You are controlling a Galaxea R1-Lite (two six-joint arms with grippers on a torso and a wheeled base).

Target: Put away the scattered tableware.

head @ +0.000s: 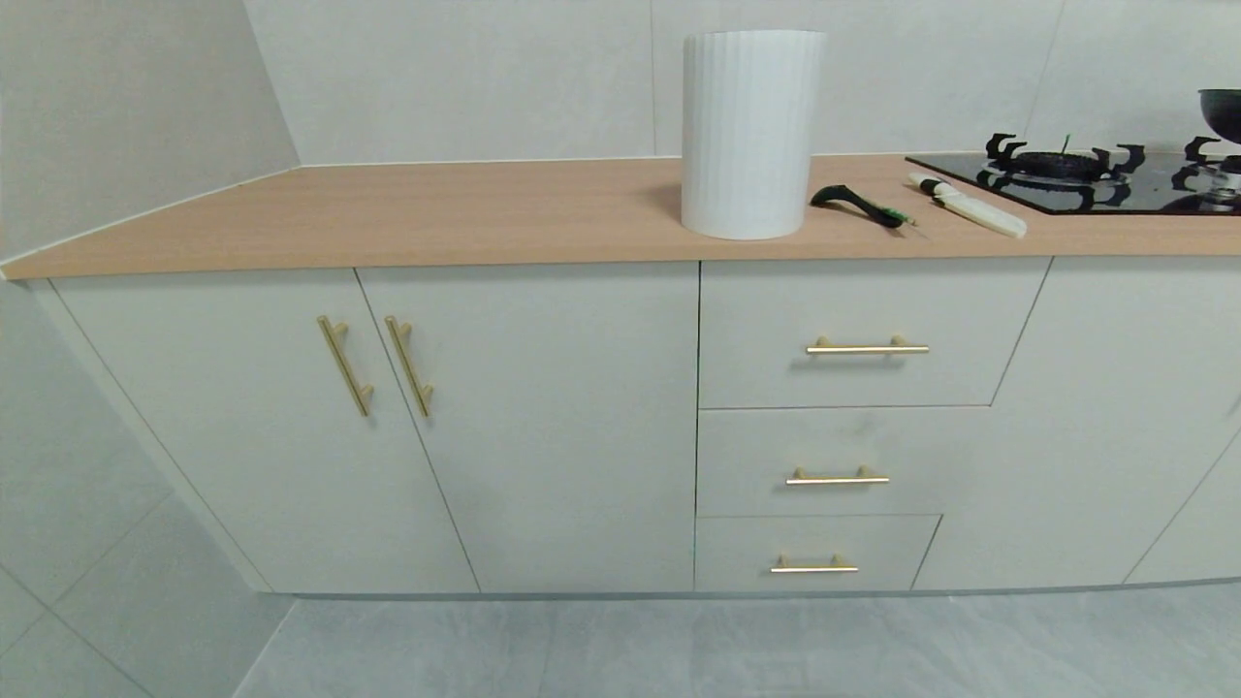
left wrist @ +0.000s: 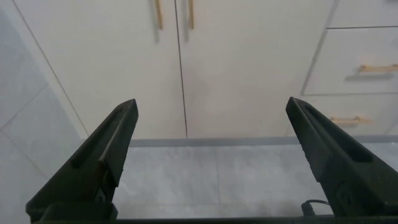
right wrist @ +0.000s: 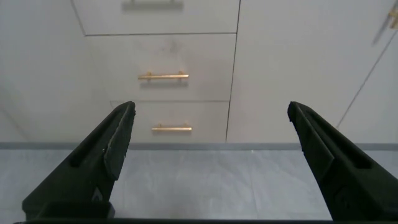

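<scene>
Wood-toned countertop [head: 388, 208] is where the tableware is left: a black-handled tool [head: 858, 206], perhaps a peeler, and a white-handled knife [head: 970, 206] are laid just beside the white ribbed holder [head: 747, 136], whose inside is hidden. Drawers [head: 834, 441] are kept shut. Left gripper [left wrist: 211, 106] and right gripper [right wrist: 211, 107] are held low before the cabinet fronts, jaws spread, nothing grasped; collection is judged not yet begun.

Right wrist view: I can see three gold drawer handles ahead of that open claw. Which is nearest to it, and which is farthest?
From the right gripper, going by the right wrist view:
1. The top drawer handle, highest, cut off by the picture's edge.
2. The middle drawer handle, one drawer down.
3. The bottom drawer handle, lowest, just above the floor.
</scene>
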